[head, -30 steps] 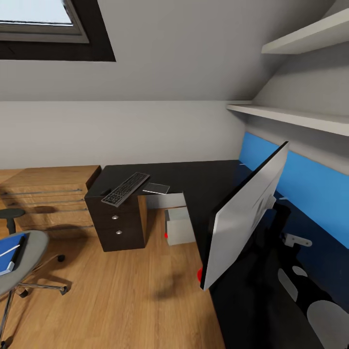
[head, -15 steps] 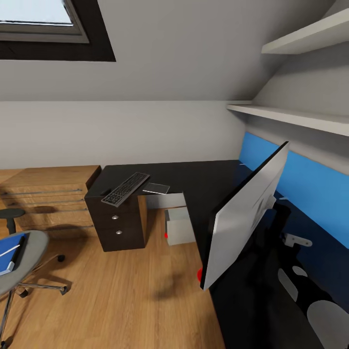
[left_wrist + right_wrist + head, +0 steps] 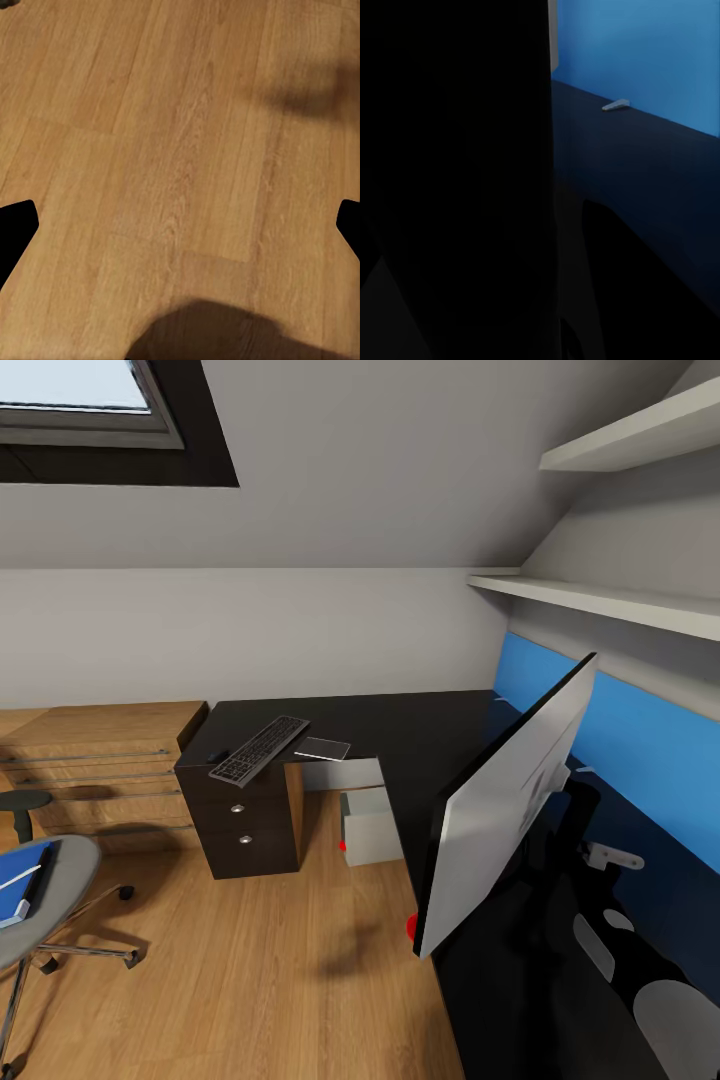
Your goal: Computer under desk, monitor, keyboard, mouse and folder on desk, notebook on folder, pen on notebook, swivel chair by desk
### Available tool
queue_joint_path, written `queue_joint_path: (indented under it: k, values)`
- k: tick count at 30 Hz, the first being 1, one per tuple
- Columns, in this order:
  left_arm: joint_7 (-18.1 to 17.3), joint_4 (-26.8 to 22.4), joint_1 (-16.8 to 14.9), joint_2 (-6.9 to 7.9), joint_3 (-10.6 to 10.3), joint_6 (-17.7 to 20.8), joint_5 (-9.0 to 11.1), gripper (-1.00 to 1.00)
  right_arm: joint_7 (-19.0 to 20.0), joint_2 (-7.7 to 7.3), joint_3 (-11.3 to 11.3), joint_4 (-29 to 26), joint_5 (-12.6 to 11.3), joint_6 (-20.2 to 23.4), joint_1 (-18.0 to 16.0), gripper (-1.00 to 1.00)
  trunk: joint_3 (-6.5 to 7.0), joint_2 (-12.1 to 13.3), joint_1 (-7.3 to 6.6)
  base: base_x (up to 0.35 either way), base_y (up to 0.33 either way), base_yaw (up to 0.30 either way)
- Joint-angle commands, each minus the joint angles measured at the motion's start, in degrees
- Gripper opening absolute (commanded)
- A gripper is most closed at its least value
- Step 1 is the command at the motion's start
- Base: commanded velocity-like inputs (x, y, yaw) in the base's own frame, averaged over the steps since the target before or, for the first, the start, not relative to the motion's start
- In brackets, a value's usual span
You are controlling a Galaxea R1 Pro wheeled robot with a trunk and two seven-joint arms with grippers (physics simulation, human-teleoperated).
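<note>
The grey monitor (image 3: 510, 800) stands tilted on the black desk (image 3: 420, 725), with the red dot at its lower corner (image 3: 412, 928) near the desk's front edge. Farther along the desk, the keyboard (image 3: 258, 750) lies above the drawer unit, with the dark grey notebook (image 3: 322, 748) beside it. The grey computer (image 3: 370, 825) stands under the desk. The swivel chair (image 3: 45, 900) carries the blue folder (image 3: 20, 880) and a thin black pen (image 3: 14, 880). My left gripper (image 3: 180, 225) hangs open over bare floor. The right wrist view is close against a black surface (image 3: 450, 150), and I cannot make out my right gripper's fingers.
A light wooden drawer chest (image 3: 100, 760) stands against the wall left of the desk, with the swivel chair's armrest (image 3: 20, 802) in front of it. White shelves (image 3: 600, 600) run above the blue back panel (image 3: 640, 745). Wooden floor (image 3: 270, 960) lies open between the chair and the desk.
</note>
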Motion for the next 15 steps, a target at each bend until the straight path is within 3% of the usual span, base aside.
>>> queue_joint_path:
  k: [1, 15]
  values:
    - [0.1, 0.0, 0.0, 0.0, -0.2, -0.2, 0.5, 1.0, -0.2, -0.04, 0.7, 1.1, 1.6, -0.2, 0.0, -1.0, -0.07, 0.0, 0.0, 0.0, 0.0, 0.0]
    - [0.1, 0.1, 0.0, 0.0, -0.2, -0.1, 0.5, 1.0, -0.2, -0.03, 0.7, 1.4, 1.6, -0.3, 0.0, -1.0, -0.07, 0.0, 0.0, 0.0, 0.0, 0.0]
